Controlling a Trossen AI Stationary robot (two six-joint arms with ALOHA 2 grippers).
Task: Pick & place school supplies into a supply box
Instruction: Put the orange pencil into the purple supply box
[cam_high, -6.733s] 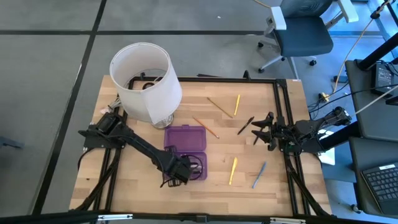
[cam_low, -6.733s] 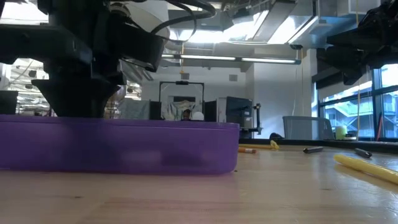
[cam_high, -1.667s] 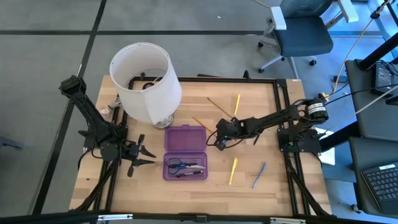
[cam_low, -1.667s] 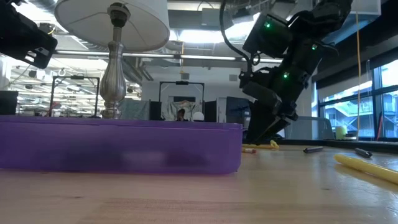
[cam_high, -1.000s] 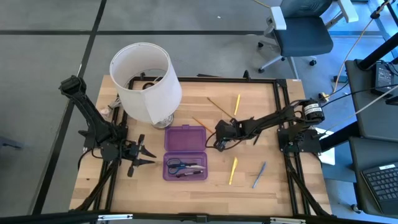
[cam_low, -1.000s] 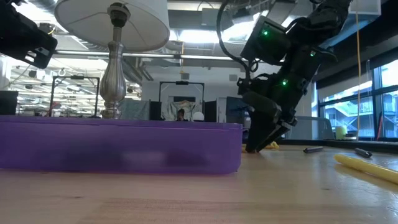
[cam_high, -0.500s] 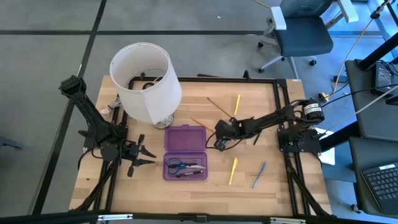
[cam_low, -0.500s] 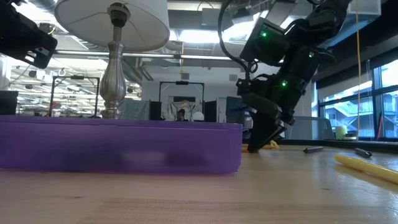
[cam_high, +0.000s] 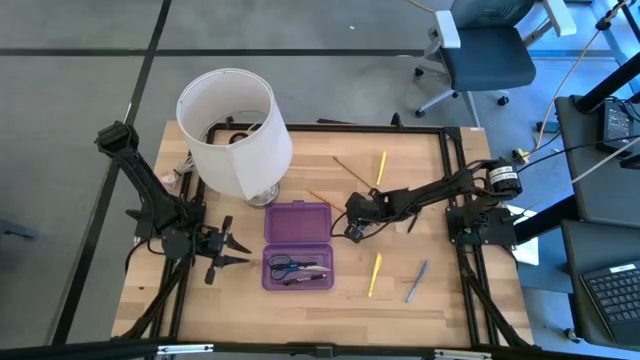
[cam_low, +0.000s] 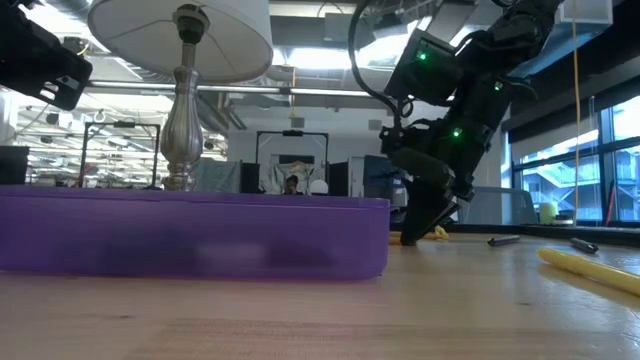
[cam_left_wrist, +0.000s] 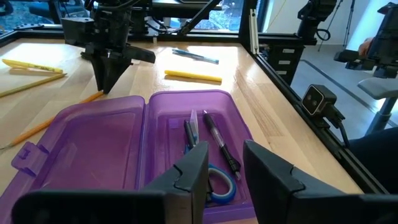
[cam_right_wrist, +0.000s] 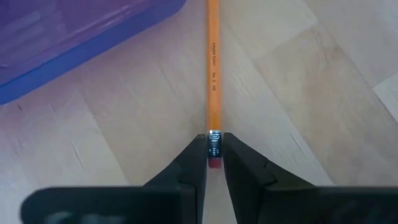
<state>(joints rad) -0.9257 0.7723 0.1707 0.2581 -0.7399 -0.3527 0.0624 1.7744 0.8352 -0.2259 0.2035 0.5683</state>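
The orange pencil lies flat on the wooden table, just beside the open purple box, and your right gripper is squeezed onto its eraser end. In the box you can see blue scissors and a dark pen. Your left gripper waits near the box with its fingers apart, holding nothing

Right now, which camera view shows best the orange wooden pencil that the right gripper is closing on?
The right wrist view: the orange wooden pencil fills it, its eraser end between the right gripper fingers. High view shows a thin line; left wrist view, part of it; low view hides it.
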